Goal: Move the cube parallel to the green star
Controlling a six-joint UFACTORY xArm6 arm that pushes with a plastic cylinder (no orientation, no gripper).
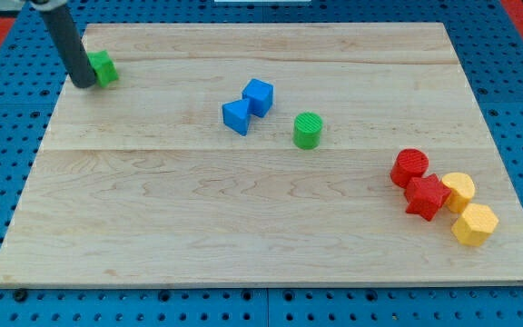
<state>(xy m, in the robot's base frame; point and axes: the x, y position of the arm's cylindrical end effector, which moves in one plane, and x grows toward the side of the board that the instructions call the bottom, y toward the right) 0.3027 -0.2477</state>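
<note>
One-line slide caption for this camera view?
My tip touches the green block at the board's top-left corner; two blue blocks sit mid-board.

Green cylinder (308, 131), red (410, 167) and yellow blocks (474, 223)

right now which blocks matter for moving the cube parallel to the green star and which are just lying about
Job: my tip, touching the green star; blue cube.

Lying about: blue block, green cylinder, red cylinder, red star, two yellow blocks.
</note>
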